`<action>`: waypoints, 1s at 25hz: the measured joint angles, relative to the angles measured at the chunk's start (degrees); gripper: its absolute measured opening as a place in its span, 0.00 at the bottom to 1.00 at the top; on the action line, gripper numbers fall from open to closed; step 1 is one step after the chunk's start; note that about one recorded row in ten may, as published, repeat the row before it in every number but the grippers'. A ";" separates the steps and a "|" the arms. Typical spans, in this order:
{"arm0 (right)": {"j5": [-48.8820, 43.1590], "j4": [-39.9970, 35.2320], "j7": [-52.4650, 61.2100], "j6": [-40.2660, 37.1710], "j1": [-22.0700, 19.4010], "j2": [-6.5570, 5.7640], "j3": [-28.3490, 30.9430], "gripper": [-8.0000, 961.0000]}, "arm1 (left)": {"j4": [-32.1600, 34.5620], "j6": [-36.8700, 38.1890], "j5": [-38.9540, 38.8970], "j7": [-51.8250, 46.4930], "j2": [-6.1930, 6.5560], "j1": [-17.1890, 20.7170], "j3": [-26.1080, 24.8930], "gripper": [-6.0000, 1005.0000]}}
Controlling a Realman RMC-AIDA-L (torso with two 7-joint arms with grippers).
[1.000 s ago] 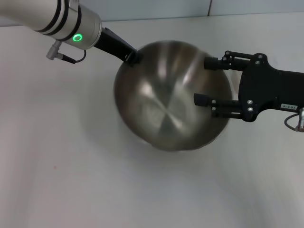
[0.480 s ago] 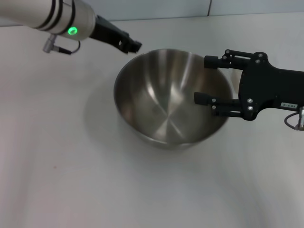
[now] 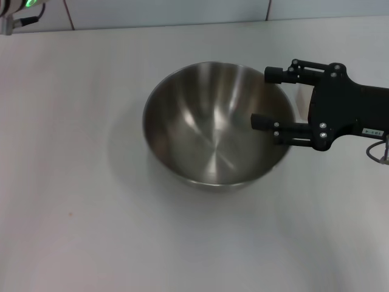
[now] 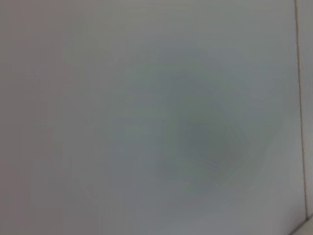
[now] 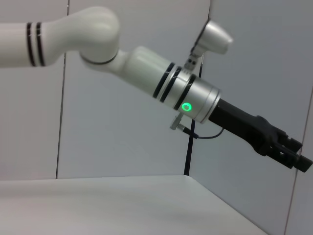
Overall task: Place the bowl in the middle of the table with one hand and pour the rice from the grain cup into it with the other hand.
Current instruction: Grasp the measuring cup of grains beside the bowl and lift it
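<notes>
The bowl (image 3: 213, 131), a wide shiny steel one, stands upright on the white table (image 3: 79, 201) near its middle, and nothing lies inside it. My right gripper (image 3: 265, 97) hovers open over the bowl's right rim, one finger above the far rim and the other above the inside wall, with nothing between them. Only a sliver of my left arm (image 3: 24, 5) shows at the far left corner in the head view. The right wrist view shows my left gripper (image 5: 288, 149) raised in the air, away from the bowl. The grain cup and the rice are out of view.
Bare white tabletop surrounds the bowl except for a pale object just to its right, partly hidden by my right gripper. A pale panelled wall (image 3: 182, 12) runs behind the table's far edge. The left wrist view shows only a blank grey surface.
My left gripper came off the bowl's far left rim and drew back up to the far left, out of the head view. The bowl settled upright and still. My right gripper barely shifted.
</notes>
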 joint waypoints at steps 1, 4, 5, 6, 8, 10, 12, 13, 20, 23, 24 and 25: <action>0.00 0.00 0.00 0.00 0.00 0.00 0.00 0.76 | 0.86 -2.17 -0.64 1.01 -0.02 1.49 1.55 0.69; 0.08 -0.23 0.00 0.00 0.26 0.00 0.00 0.76 | 1.61 -6.82 -1.13 2.70 -0.11 4.18 4.71 0.69; 0.09 -0.31 0.00 0.00 0.40 0.00 0.00 0.76 | 1.72 -9.42 -1.43 2.86 -0.12 5.28 5.85 0.69; 0.10 -0.35 0.00 0.00 0.53 0.00 0.00 0.76 | 1.76 -11.72 -1.76 2.84 -0.13 6.37 6.79 0.69; 0.12 -0.39 0.00 0.00 0.82 0.00 0.03 0.76 | 2.50 -12.11 -6.14 2.29 0.13 6.88 5.29 0.69; 0.12 -0.39 0.00 0.01 1.00 0.00 0.07 0.76 | 1.91 -6.16 -11.17 2.92 0.26 5.10 -0.26 0.69; 0.14 -0.37 0.00 -0.01 1.09 0.00 0.09 0.76 | 1.17 -2.75 -13.44 3.49 0.29 4.23 -3.04 0.70; 0.13 -0.08 0.00 0.00 1.42 0.00 0.08 0.76 | -2.86 8.61 -20.96 7.36 0.32 1.37 -11.35 0.70; 0.14 0.18 0.01 0.00 1.66 0.00 0.09 0.76 | -17.85 38.79 -35.57 25.74 2.26 -3.94 -28.68 0.70; 0.14 -0.01 1.18 0.00 1.52 0.00 0.24 0.76 | -18.08 48.66 -35.51 29.65 4.26 -2.12 -30.12 0.70; 0.14 -0.01 1.18 0.00 1.52 0.00 0.24 0.76 | -18.08 48.66 -35.51 29.65 4.26 -2.12 -30.12 0.70; 0.13 -0.02 1.67 -0.02 1.45 0.00 0.47 0.76 | -18.15 51.99 -35.47 31.90 5.02 -1.28 -30.03 0.70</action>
